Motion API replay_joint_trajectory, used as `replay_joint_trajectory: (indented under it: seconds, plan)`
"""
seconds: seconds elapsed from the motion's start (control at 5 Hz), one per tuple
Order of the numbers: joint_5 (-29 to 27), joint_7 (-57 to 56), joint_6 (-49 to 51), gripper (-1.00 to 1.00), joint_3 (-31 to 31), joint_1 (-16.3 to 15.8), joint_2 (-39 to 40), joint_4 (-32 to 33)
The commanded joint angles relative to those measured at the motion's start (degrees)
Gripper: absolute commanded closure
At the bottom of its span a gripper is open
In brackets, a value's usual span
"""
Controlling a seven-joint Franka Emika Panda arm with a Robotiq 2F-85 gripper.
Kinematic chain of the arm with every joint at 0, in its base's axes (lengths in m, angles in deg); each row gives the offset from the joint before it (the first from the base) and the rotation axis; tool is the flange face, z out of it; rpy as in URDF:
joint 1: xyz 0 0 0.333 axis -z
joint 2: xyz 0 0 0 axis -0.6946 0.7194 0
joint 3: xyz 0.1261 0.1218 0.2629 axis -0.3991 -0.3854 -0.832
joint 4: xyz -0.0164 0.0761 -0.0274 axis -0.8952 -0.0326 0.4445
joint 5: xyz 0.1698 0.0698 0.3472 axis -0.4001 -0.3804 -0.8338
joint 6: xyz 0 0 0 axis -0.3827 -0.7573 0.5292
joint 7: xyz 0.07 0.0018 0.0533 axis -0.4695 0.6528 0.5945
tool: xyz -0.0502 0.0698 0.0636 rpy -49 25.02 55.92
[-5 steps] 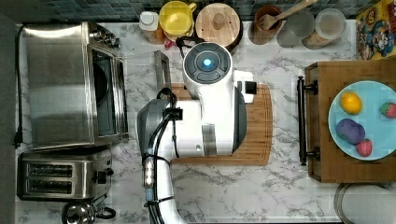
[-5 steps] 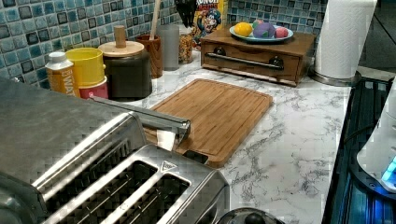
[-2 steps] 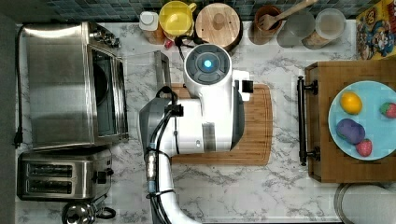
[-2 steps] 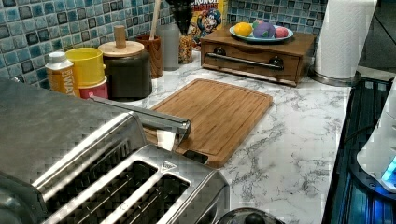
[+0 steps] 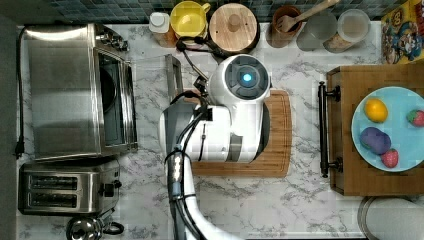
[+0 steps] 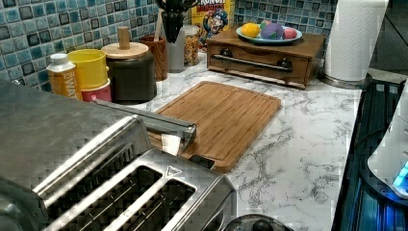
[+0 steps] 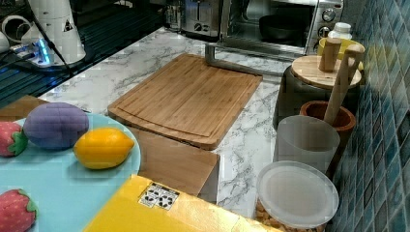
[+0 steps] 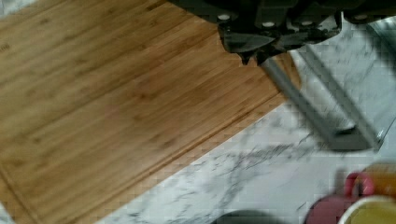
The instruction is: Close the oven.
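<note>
The oven (image 5: 75, 90) sits at the top view's left, its glass door hanging open and flat. The door is stiff and hinged, so push up under the bar handle (image 5: 173, 75). The gripper (image 8: 254, 58) hovers near it, fingers pinched shut, holding nothing.

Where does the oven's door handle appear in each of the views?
Top view: handle left of the board's top-left corner.
Left view: centre-left, over the board's near corner.
Right view: top centre, at the board's far edge.
Wrist view: grey bar beside the board.
Shared landmark: the board.
</note>
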Motion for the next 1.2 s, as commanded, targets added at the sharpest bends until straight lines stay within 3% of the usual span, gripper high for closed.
replay_joint_trajectory:
  seconds: [0.2, 0.6, 1.0, 1.2]
  plan:
    - [-15.31, -28.15, -7.84, 1.0, -0.68, 3.41, 3.31, 2.09]
    - [-31.99, -45.06, -16.65, 1.0, -2.78, 4.1, 2.81, 8.74]
    - [-39.41, -52.94, -14.37, 1.0, -2.69, 5.43, 9.61, 6.76]
    - [-38.92, -56.9, -17.85, 1.0, -2.46, 4.61, 10.74, 7.74]
